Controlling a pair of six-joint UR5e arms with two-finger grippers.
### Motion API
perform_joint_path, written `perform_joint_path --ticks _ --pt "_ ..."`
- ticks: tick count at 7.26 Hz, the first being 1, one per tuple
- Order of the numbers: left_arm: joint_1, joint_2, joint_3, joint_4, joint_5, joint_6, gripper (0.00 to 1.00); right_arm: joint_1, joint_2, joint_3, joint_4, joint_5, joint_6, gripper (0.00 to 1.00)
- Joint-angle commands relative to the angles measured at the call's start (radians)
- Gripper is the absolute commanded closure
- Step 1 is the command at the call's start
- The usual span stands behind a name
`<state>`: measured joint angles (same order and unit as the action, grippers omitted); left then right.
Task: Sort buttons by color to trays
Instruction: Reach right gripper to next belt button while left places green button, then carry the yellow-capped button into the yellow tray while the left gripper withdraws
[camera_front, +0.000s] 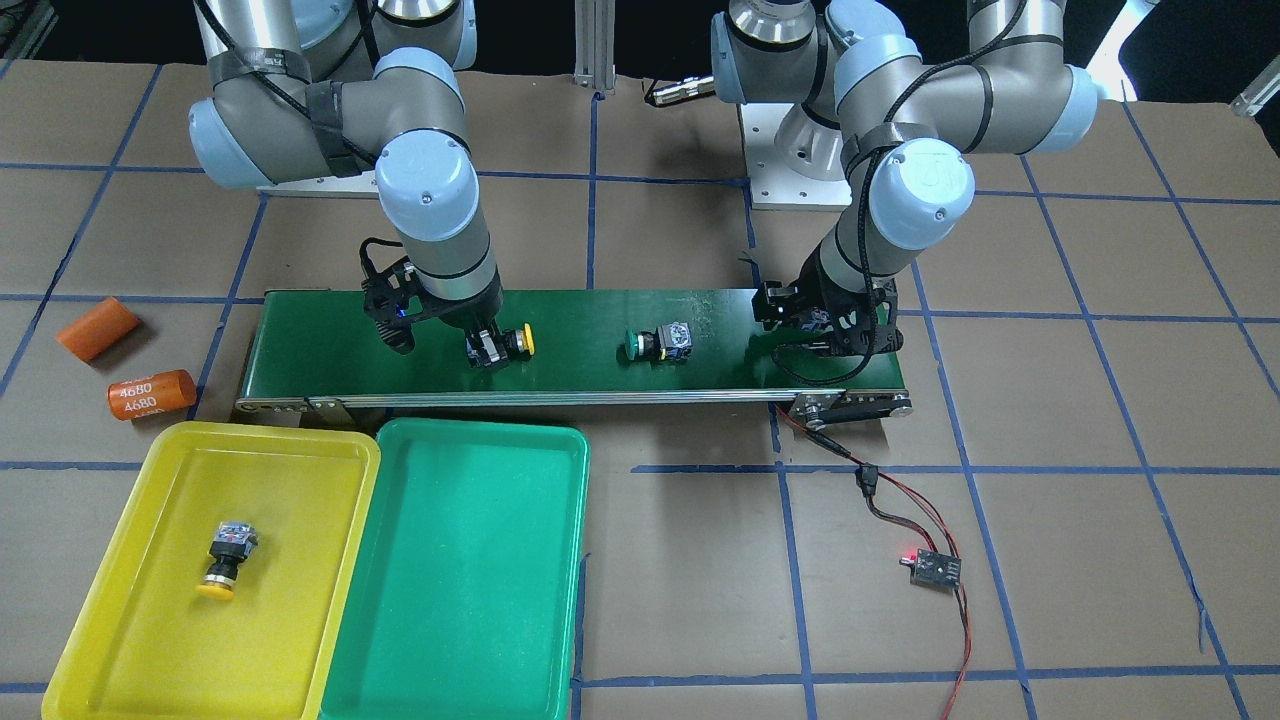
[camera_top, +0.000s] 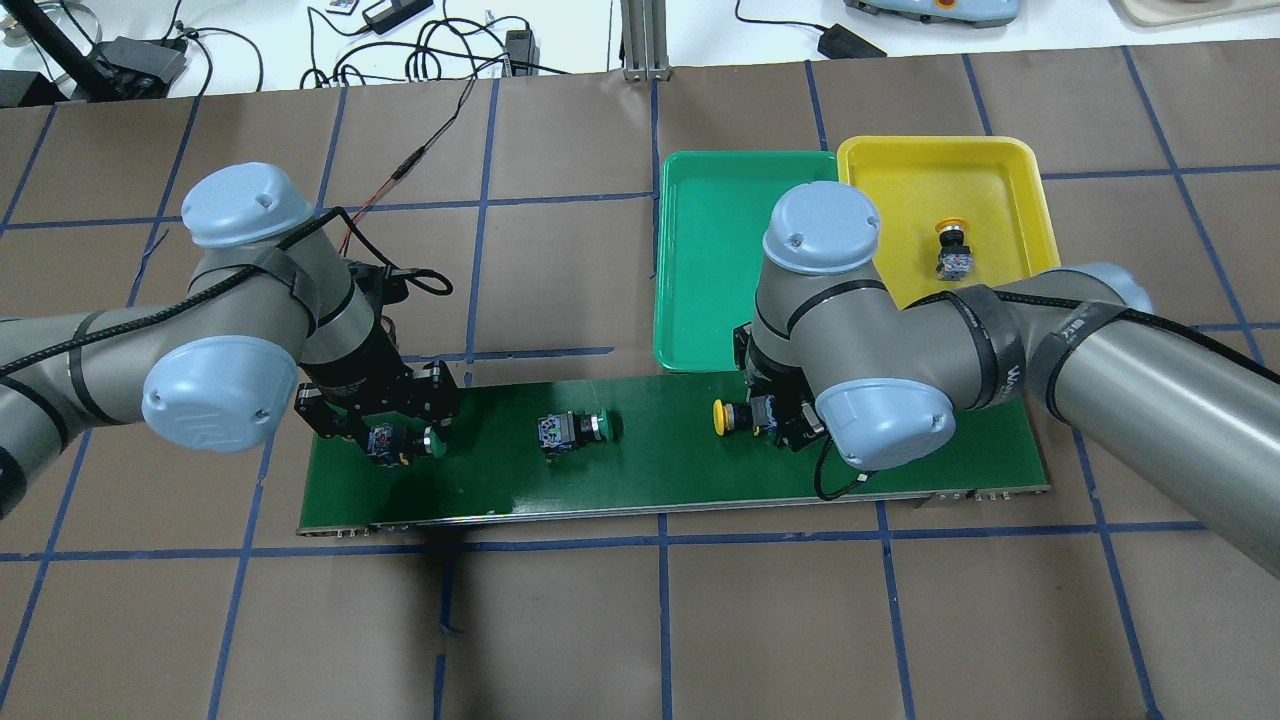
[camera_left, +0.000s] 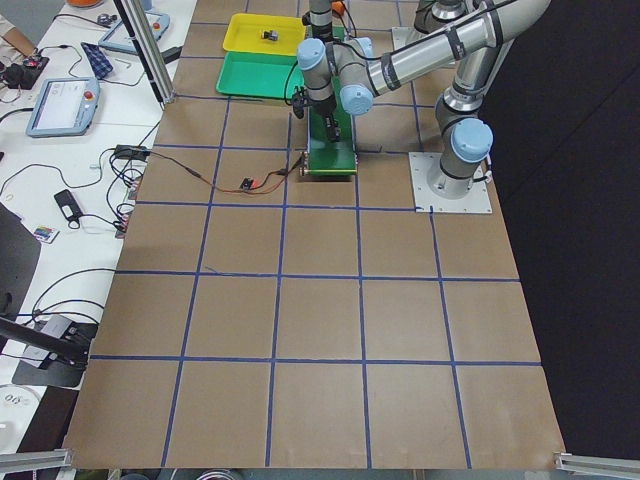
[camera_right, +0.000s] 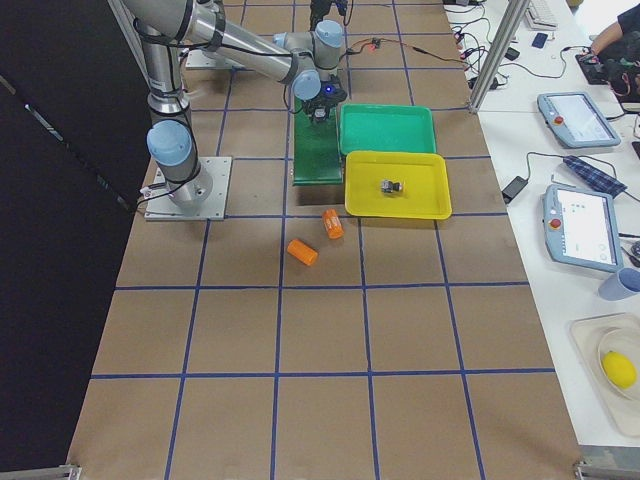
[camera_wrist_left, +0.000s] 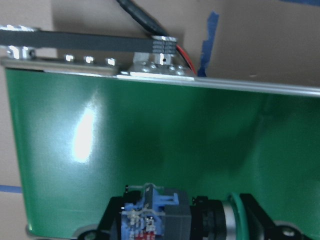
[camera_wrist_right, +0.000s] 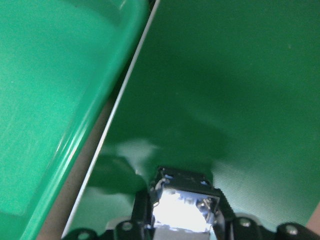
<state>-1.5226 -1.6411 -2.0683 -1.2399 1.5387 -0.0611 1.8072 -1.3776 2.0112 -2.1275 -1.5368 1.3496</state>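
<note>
On the dark-green conveyor belt (camera_front: 580, 345) my right gripper (camera_front: 489, 350) is closing on a yellow button (camera_front: 518, 341), seen from above as the yellow button (camera_top: 728, 416); its block fills the right wrist view (camera_wrist_right: 184, 210). At the belt's other end my left gripper (camera_top: 400, 440) is shut on a green button (camera_wrist_left: 175, 217), with fingers at both ends. A second green button (camera_front: 660, 343) lies loose mid-belt. Another yellow button (camera_front: 225, 560) lies in the yellow tray (camera_front: 120, 620). The green tray (camera_front: 420, 620) beside it holds nothing.
Two orange cylinders (camera_front: 96, 328) (camera_front: 150, 394), one marked 4680, lie left of the belt. A small controller board (camera_front: 930, 568) with red and black wires sits in front of the belt's right end. Brown gridded tabletop surrounds everything.
</note>
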Motion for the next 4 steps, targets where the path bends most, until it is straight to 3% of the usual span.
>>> perform_joint_path --ticks 1,2,4 --pt "-0.002 -0.026 -0.009 0.08 0.003 0.026 0.01 -0.028 -0.024 -0.02 0.0 0.001 -0.085 1.0" --pt "0.001 -0.022 0.01 0.089 0.004 0.035 0.0 -0.049 -0.061 -0.087 -0.002 -0.005 -0.148 1.0" --pt "0.001 0.038 0.124 -0.008 0.0 0.035 0.0 -0.266 -0.057 -0.15 0.009 0.001 -0.43 1.0"
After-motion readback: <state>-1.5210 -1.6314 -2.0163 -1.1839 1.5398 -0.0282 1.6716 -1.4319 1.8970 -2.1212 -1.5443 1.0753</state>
